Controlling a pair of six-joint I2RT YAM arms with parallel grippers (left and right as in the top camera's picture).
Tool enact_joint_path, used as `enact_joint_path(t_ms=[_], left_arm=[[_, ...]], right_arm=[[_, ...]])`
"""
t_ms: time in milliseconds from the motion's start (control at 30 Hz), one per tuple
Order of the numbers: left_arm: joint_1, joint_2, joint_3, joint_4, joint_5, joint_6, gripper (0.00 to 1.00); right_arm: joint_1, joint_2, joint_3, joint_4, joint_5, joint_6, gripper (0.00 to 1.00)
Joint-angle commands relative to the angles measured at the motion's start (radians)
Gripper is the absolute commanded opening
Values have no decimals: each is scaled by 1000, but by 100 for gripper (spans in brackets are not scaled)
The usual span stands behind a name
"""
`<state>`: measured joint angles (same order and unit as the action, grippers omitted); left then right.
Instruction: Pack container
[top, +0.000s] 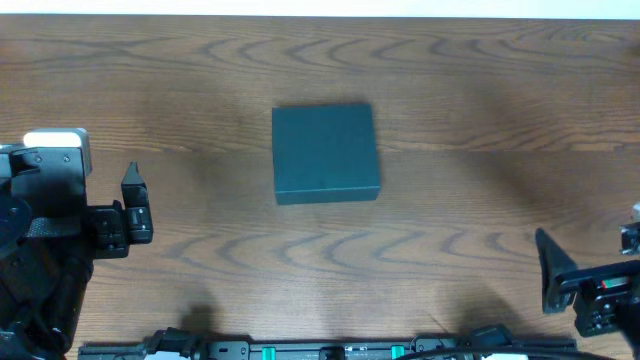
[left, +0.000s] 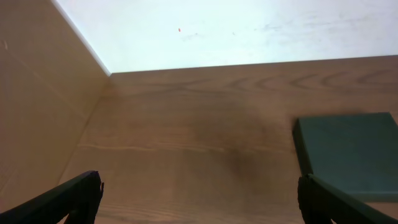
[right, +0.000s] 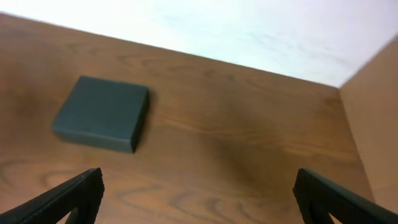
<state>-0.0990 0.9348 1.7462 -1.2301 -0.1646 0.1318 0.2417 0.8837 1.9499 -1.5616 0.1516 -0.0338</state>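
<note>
At the left edge of the wooden table (top: 470, 90), the left gripper (left: 199, 205) hangs low over the wood. Its two dark fingers (left: 68, 199) are spread wide and hold nothing. The container (top: 325, 152), a dark teal-green box with its lid lying flat, sits at the middle of the table, slightly toward the far side and well apart from both arms. Near the right corner, the right gripper (right: 199, 202) is likewise spread wide and empty-handed, its fingers (right: 339, 199) aimed across the table, the box off to their far left.
</note>
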Motion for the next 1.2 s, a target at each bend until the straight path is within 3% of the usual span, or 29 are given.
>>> enact_joint_path(t_ms=[0,233,533,800,1167], left_arm=[[5,-3,-4,-1,-8,2,98],[5,-3,-4,-1,-8,3,99],[5,-3,-4,-1,-8,2,99],[5,-3,-4,-1,-8,2,99],[5,-3,-4,-1,-8,3,99]], right_arm=[[-89,-93,-127,89,-86,23,99],[-218,-392,-645,486,-268,38,99],[-224,-650,-1129,653,-268,178,99],[-224,-746,-1373,766,-261,187,99],[-224,-875,-1565,875,-261,203,99]])
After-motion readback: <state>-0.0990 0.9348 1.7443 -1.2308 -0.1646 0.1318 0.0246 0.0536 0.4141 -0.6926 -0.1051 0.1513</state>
